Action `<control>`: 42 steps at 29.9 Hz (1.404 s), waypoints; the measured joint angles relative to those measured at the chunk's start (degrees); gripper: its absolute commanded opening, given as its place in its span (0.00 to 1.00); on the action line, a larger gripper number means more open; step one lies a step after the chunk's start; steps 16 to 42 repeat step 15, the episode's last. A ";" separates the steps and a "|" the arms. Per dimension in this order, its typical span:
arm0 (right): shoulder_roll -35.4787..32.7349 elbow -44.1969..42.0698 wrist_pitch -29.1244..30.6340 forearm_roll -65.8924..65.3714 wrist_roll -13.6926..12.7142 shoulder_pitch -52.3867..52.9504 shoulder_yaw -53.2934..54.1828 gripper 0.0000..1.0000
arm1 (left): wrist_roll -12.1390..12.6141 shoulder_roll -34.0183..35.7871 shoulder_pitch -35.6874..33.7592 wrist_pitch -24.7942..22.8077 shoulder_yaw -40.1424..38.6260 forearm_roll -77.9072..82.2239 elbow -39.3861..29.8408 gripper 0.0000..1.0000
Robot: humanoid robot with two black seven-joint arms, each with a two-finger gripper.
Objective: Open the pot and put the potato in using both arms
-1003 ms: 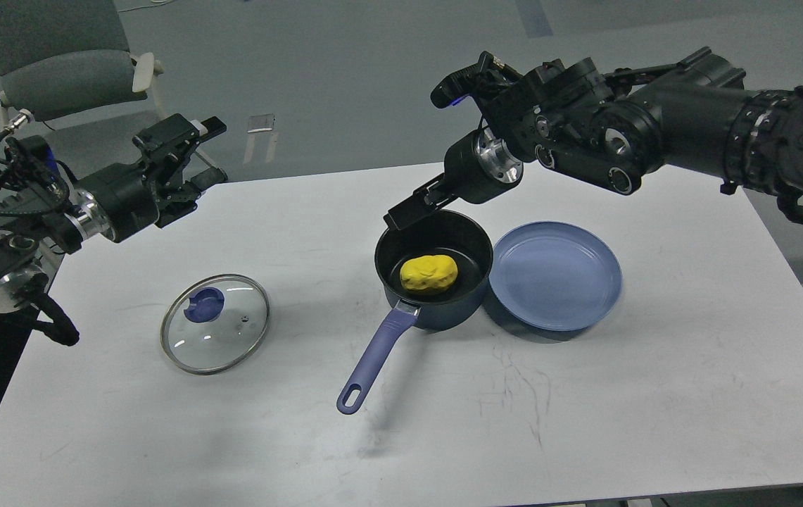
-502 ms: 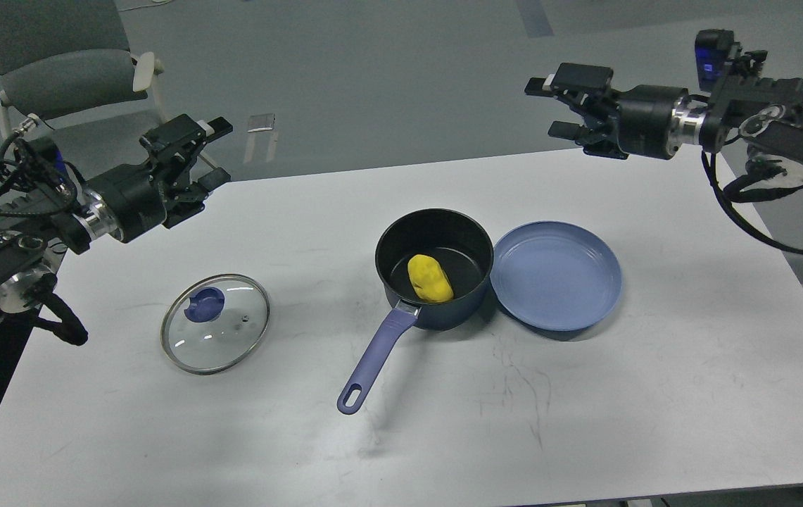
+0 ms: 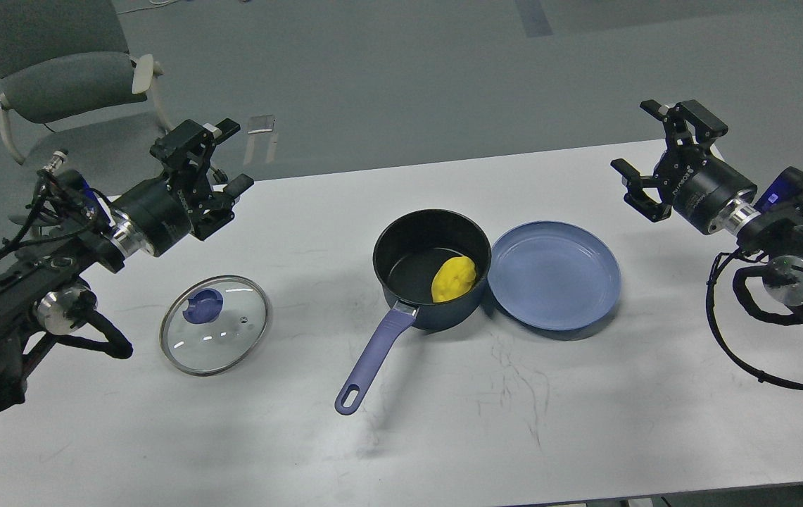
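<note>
A dark pot [image 3: 408,246] with a purple handle [image 3: 371,355] stands open at the table's middle. A yellow potato [image 3: 454,277] lies inside it, against the right wall. The glass lid [image 3: 215,322] with a blue knob lies flat on the table, left of the pot. My left gripper [image 3: 222,165] is open and empty, above the table's far left, apart from the lid. My right gripper [image 3: 647,144] is open and empty, over the table's far right, well away from the pot.
An empty blue plate [image 3: 554,274] sits right next to the pot on its right. A grey chair [image 3: 56,63] stands on the floor beyond the table's far left corner. The white table [image 3: 443,436] reaches to the front edge.
My right arm has pulled back from above the pot to the table's right side. The potato has rolled to the pot's right wall. My left arm shifted slightly right.
</note>
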 measured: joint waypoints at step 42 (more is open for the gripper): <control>1.68 0.87 0.74 0.40 0.00 -2.02 0.62 1.00 | 0.00 -3.81 5.19 0.00 -6.04 -0.10 1.58 0.98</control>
